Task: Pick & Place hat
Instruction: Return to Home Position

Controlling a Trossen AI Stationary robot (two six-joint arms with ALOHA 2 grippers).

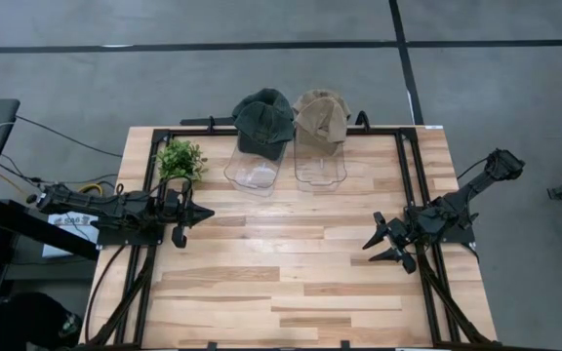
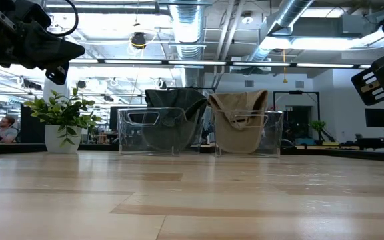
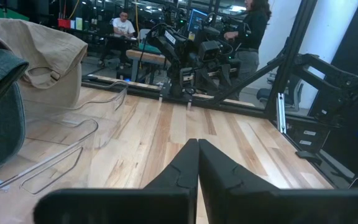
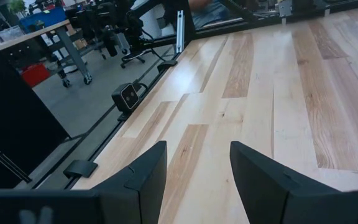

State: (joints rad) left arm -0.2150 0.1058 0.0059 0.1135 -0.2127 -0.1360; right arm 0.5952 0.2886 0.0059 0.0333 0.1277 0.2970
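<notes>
1. Upper part of the high view: grey concrete floor (image 1: 261,88) — dark seam lines (image 1: 261,46) cross it.
2. Top of the low view: silver ducts (image 2: 192,27); bright strip lights (image 2: 299,41) at upper right.
3. Left edge of the low view: a seated person (image 2: 5,128).
4. Upper centre of the left wrist view: a standing person (image 3: 253,31) in a dark top.
5. Upper left of the right wrist view: blue bin (image 4: 45,15) on a wheeled table (image 4: 27,34) — red box (image 4: 35,73) beneath.

Pale wood-plank desk (image 1: 291,283), smooth, slight sheen; left bin (image 1: 252,174), right bin (image 1: 320,172) clear glossy plastic; dark cap (image 1: 263,119), tan cap (image 1: 321,112) matt cloth.
</notes>
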